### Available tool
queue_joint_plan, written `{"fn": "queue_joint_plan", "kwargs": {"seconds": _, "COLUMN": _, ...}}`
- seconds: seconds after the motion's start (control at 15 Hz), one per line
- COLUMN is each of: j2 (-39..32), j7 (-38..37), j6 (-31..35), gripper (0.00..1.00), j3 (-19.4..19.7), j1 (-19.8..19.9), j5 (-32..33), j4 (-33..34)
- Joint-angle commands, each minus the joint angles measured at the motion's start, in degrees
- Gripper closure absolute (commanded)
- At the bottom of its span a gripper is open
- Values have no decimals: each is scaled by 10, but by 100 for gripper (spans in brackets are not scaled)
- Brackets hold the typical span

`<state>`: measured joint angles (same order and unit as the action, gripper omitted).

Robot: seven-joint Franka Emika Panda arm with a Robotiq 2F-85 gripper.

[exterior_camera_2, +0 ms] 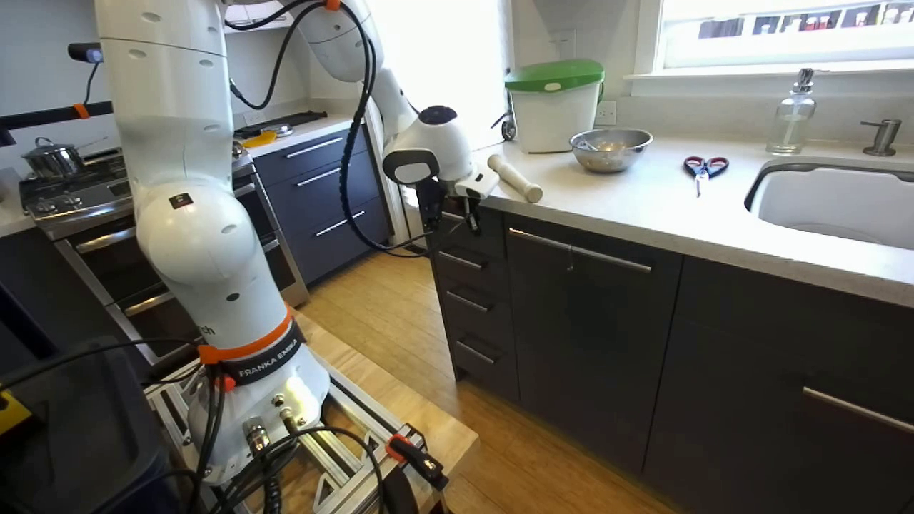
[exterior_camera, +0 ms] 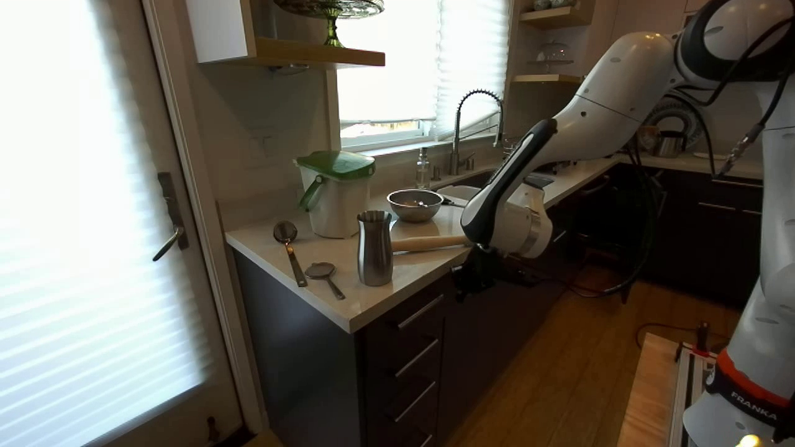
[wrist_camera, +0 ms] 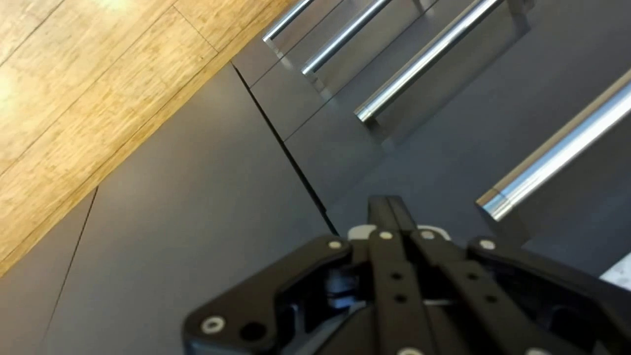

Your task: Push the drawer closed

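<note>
Wrist view. Black two-fingered hand (wrist_camera: 391, 206) fully narrowed, fingers side by side with only a hairline between; nothing held. Beyond the tips: topmost drawer (wrist_camera: 458, 162) of a stack, wide shallow dark grey-brown front carrying a slim silvery bar handle (wrist_camera: 562, 150). I take this for the one to push. Panel and bar run slantwise here, long axes parallel. Near end of the bar lies to the right of the tips, apart from them. Tips overlap the drawer's end, just beside the dark gap that parts the stack from a tall plain dark grey door (wrist_camera: 197, 231). Small step in that gap at the drawer's corner; front may sit slightly proud. Contact with the panel: cannot tell.

In an exterior view, the drawer (exterior_camera: 404, 335) sits directly under the pale smooth tabletop (exterior_camera: 354, 307), long axis following its front edge. Hand stands just past the bar's far end, on the tall-door side. No inner box showing; drawer looks closed or very nearly so.

In an exterior view, the hand hangs before the drawer (exterior_camera_2: 493, 239) and hides part of its front. My reading: any remaining push goes square across the long axis, straight into the cabinet. Pressing so near one end could skew the slide; nearer the bar's middle seems safer.
</note>
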<state>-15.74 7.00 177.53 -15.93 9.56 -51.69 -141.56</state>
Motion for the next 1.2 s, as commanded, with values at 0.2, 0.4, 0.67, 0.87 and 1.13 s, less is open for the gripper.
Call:
{"fn": "queue_joint_plan", "kwargs": {"seconds": 0.2, "j2": 170, "j7": 55, "j6": -86, "gripper": 100, "j3": -9, "j1": 3, "j5": 25, "j4": -133}}
{"fn": "queue_joint_plan", "kwargs": {"seconds": 0.4, "j2": 265, "j7": 31, "j6": -114, "gripper": 100, "j3": -14, "j1": -5, "j5": 86, "j4": -192}}
{"fn": "queue_joint_plan", "kwargs": {"seconds": 0.67, "j2": 331, "j7": -18, "j6": -190, "gripper": 73, "j3": -59, "j1": 57, "j5": 247, "j4": -167}}
{"fn": "queue_joint_plan", "kwargs": {"seconds": 0.87, "j2": 424, "j7": -51, "j6": -253, "gripper": 53, "j3": 14, "j1": -25, "j5": 330, "j4": -188}}
{"fn": "queue_joint_plan", "kwargs": {"seconds": 1.13, "j2": 499, "j7": -32, "j6": -336, "gripper": 22, "j3": -9, "j1": -16, "j5": 361, "j4": -156}}
